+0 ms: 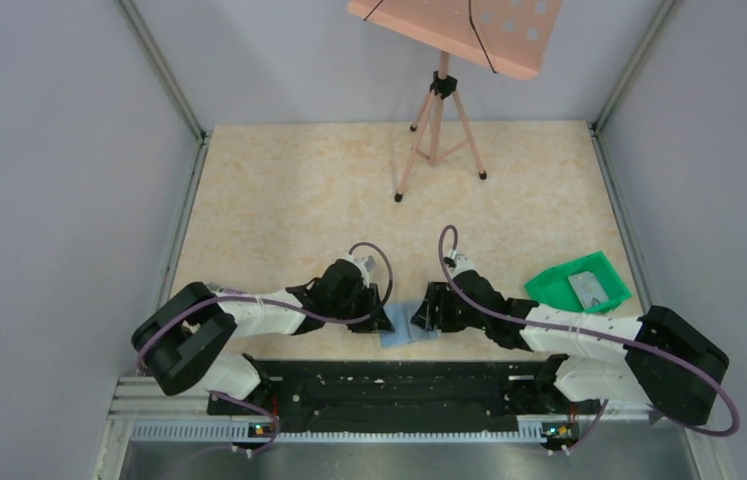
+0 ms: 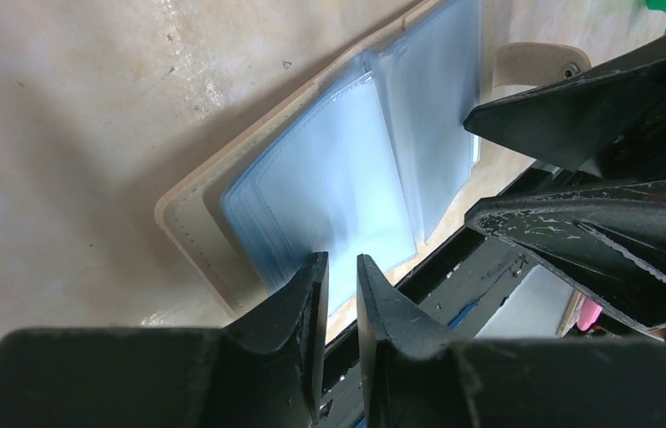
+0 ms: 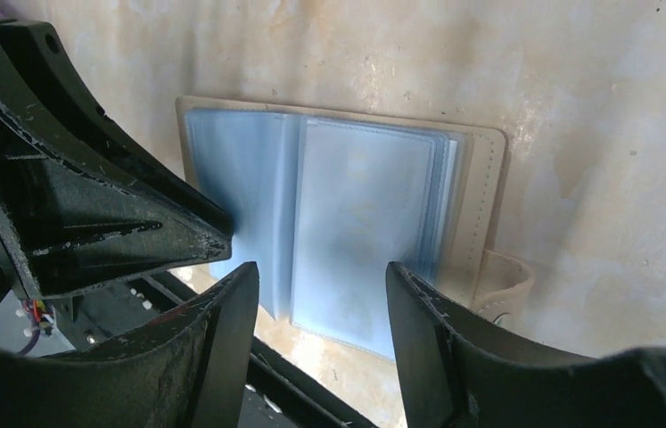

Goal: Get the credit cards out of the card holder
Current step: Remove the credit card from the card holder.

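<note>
Black left claw [image 2: 338, 267], right claw [image 3: 322, 276] flank card holder [image 3: 356, 196].

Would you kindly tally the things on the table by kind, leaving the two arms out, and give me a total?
Card holder: 1
Green tray: 1
Grey card visible in that tray: 1
Tripod stand: 1
Purple item at the left edge: 1
Total: 5
</note>
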Controlling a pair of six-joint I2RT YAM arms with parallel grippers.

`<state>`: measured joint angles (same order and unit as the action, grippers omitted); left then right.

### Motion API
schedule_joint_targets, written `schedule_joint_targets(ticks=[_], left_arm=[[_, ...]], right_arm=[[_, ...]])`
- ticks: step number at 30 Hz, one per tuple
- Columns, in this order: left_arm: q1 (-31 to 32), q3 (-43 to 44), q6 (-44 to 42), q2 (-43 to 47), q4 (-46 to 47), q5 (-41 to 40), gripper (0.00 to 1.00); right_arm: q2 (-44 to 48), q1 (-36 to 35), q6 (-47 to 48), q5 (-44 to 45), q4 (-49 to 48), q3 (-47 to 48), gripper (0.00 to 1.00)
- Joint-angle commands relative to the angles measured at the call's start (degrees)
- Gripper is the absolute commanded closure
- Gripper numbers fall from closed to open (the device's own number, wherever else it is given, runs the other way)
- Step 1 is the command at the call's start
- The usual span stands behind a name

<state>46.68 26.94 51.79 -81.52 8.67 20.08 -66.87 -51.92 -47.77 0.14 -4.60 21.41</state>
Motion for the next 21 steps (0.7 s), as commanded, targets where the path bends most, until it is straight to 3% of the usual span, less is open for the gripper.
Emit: schedule_joint_targets(ticks=[1, 12, 21], left_arm=[[0.26, -0.92, -1.08, 0.5, -0.5, -2.47, 0.76], [0.26, 1.09, -3.44, 4.32, -10.62, -9.29, 0.76], [0.34, -0.42, -2.79, 4.3, -9.2, -8.66, 0.76]], right_arm=[[-1.01, 0.69, 0.65, 1.12, -0.12, 1.29, 0.45], [-0.32, 1.08, 1.19, 4.14, 3.55, 2.77, 0.45], [-1.21, 1.1, 0.19, 1.14, -0.56, 1.47, 0.45]])
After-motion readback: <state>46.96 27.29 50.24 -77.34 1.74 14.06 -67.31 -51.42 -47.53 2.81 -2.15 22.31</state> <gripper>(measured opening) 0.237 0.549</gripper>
